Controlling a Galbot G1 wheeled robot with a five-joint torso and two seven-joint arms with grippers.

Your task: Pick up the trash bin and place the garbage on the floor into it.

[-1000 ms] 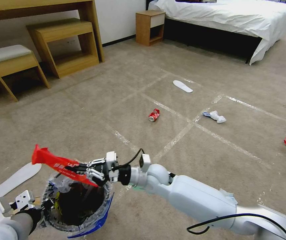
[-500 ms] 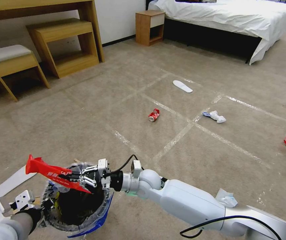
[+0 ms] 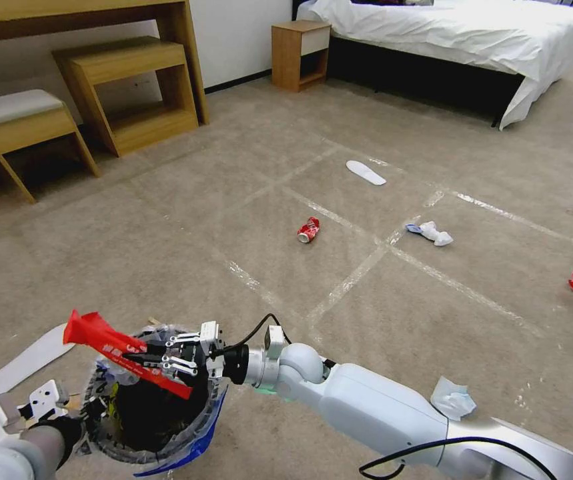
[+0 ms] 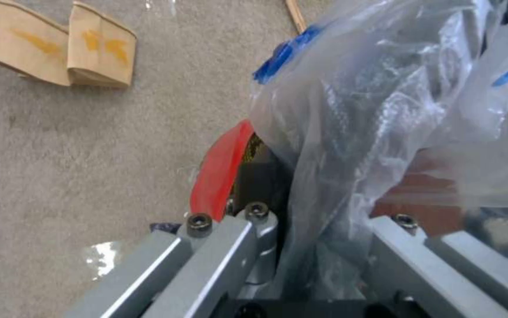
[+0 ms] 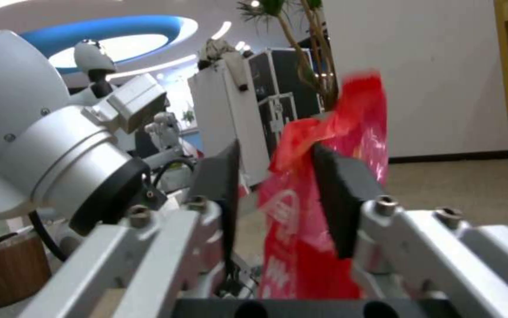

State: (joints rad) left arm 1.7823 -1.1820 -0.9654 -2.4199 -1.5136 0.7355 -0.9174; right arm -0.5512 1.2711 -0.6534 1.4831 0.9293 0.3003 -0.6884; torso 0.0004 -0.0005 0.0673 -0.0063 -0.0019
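Bin [image 3: 153, 407] at lower left of head frame, gripped at rim by left claw [image 3: 39, 403] to keep mouth open. Red wrapper [image 3: 123, 352] above bin mouth, slack between parted right claw [image 3: 159, 357], ready to drop.

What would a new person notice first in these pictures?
First, the long red wrapper between the fingers of the right hand, just above the open trash bin at the lower left. The left hand grips the bin's plastic-lined rim. Farther out on the taped floor lie a crushed red can, crumpled white paper and a white insole.
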